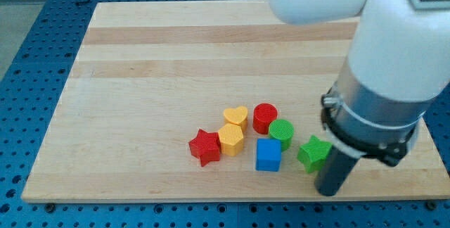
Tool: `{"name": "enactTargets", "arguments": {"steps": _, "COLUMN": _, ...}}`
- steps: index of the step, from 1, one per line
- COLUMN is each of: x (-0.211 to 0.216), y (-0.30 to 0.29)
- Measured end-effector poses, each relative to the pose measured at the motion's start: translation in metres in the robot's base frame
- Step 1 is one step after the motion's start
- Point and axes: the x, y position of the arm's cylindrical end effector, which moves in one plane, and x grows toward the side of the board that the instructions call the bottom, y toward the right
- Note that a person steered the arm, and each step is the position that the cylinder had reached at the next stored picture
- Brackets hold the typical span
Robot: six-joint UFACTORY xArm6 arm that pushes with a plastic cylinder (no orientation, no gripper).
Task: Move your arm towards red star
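The red star [204, 147] lies on the wooden board [155, 80] at the left end of a cluster of blocks near the view's bottom. My tip [328, 191] is at the view's lower right, just right of and below the green star [313, 153], far to the right of the red star. The rod hangs from the large white arm [394, 66] that fills the view's right side.
Next to the red star are a yellow hexagon [231, 139], a yellow heart [235, 116], a red cylinder [265, 117], a green cylinder [281, 133] and a blue cube [268, 155]. The board's bottom edge [211, 198] runs close below the blocks.
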Motion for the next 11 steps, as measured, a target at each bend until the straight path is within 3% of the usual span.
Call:
{"name": "enactTargets", "arguments": {"steps": 1, "x": 0.002, "y": -0.052}}
{"name": "enactTargets", "arguments": {"steps": 2, "x": -0.005, "y": -0.143}}
{"name": "enactTargets", "arguments": {"steps": 3, "x": -0.029, "y": -0.214}}
{"name": "enactTargets", "arguments": {"steps": 4, "x": -0.068, "y": -0.248}}
{"name": "enactTargets", "arguments": {"steps": 5, "x": -0.101, "y": -0.240}}
{"name": "enactTargets", "arguments": {"steps": 6, "x": -0.102, "y": -0.218}}
{"name": "enactTargets", "arguments": {"steps": 9, "x": -0.060, "y": -0.225}}
{"name": "enactTargets", "arguments": {"steps": 11, "x": -0.062, "y": -0.158}}
